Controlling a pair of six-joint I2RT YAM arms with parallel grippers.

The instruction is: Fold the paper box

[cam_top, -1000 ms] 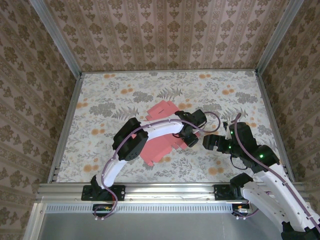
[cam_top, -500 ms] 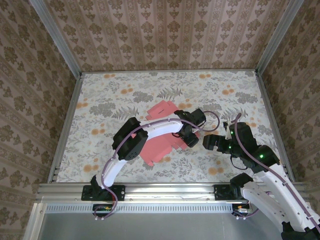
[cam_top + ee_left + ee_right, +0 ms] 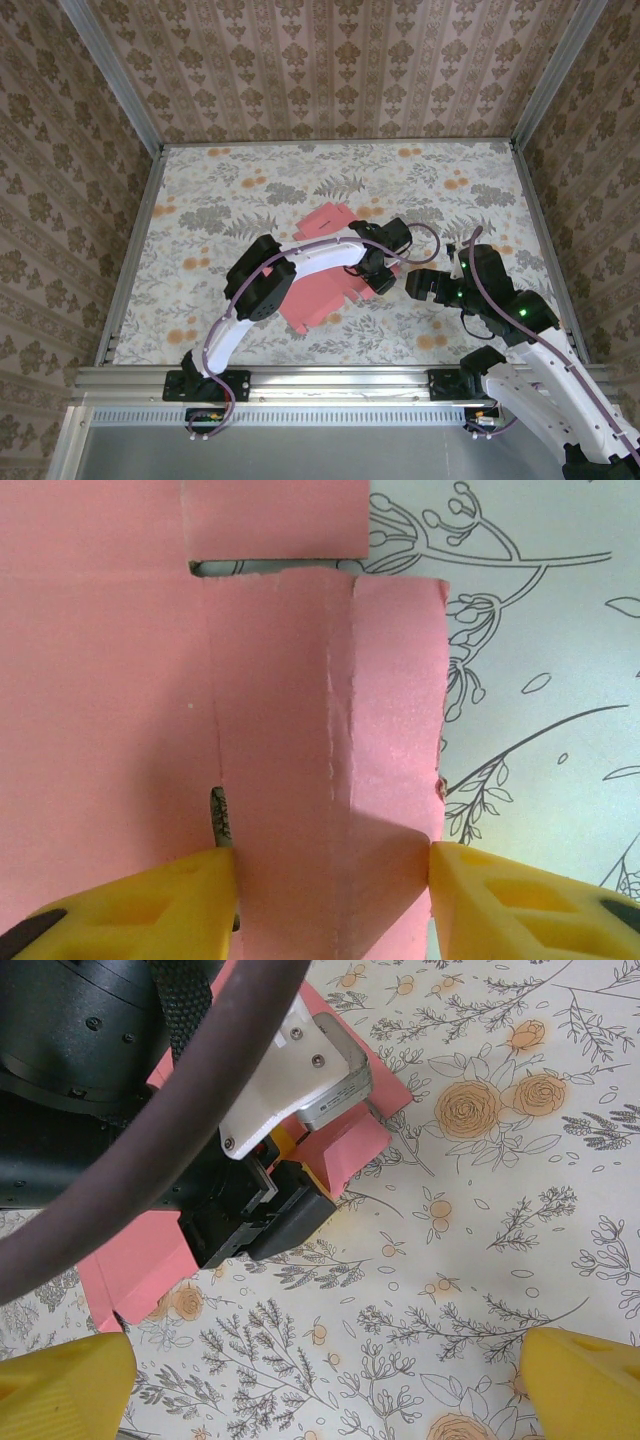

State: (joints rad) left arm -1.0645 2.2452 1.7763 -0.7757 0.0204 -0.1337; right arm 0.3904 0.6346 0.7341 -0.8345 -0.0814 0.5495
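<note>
- The box (image 3: 315,298) lies flat on the table (image 3: 450,180) as an unfolded pink sheet, near the middle and slightly toward my side.
- My left arm reaches across the sheet from the near left, so much of the card is hidden under it in the top view.
- The left gripper (image 3: 386,277) sits at the sheet's right edge.
- From the left wrist I see a narrow flap (image 3: 385,710) raised off the sheet, with a scored crease running down its length.
- The two yellow fingers (image 3: 150,910) stand half closed, one against each side of that flap. It looks like a pinch on the box, though I can't judge how firm it is from this close.
- Above the flap, a thin slot (image 3: 270,567) is cut in the card and the patterned table shows through it.
- The right gripper (image 3: 418,285) hovers just right of the left one, over bare floral tabletop and apart from the card.
- From the right wrist, its yellow fingers (image 3: 60,1385) sit at the bottom corners, spread wide with nothing between them.
- That same view shows the left wrist and its cable (image 3: 150,1130) over the pink corner of the sheet.
</note>
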